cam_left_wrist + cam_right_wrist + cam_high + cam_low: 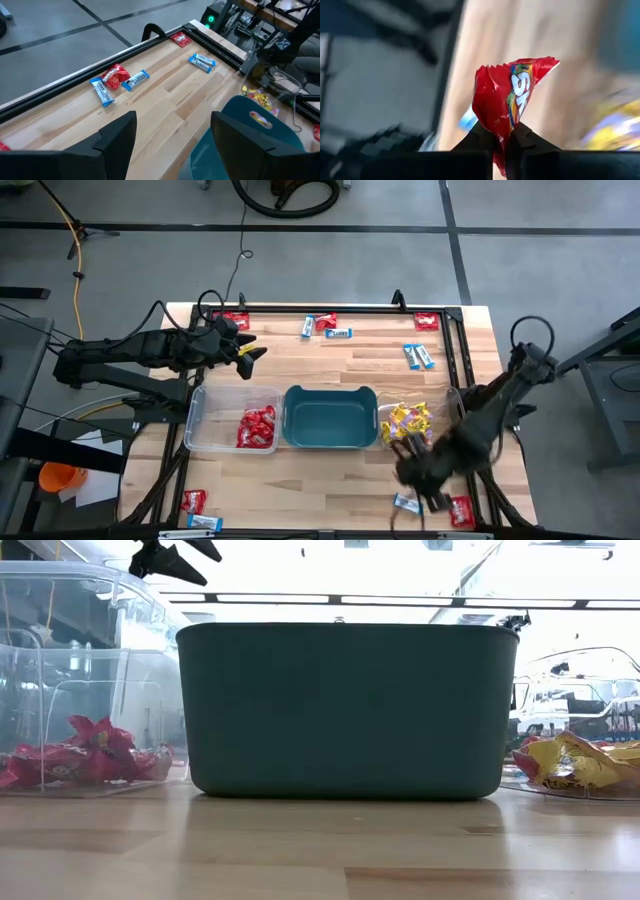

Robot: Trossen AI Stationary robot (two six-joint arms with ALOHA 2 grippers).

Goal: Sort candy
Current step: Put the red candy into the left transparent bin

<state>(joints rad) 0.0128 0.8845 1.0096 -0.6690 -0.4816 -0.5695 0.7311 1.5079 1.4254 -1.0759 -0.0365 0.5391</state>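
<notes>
Candy packets lie loose on the table: red (235, 320), (326, 323), (427, 320), (193, 500), (462, 510) and blue-and-white (338, 333), (418, 356), (405, 502). Red ones fill the left clear bin (258, 427). Yellow ones fill the right clear bin (405, 420). My left gripper (250, 352) hovers open over the far left of the table, behind the left bin. Its wrist view shows the far packets (116, 77) ahead. My right gripper (418, 470) is near the right bin, shut on a red packet (512, 95). My right gripper pinches the red packet by one end (501, 131) between its two fingertips. The rest of the crumpled packet sticks out beyond the fingers. It touches nothing else that I can see.
The teal tub (330, 417) stands between the two clear bins and fills the middle of the low view (340, 710). A black rail (330, 308) runs along the table's far edge. Bare wood lies between the bins and the far packets.
</notes>
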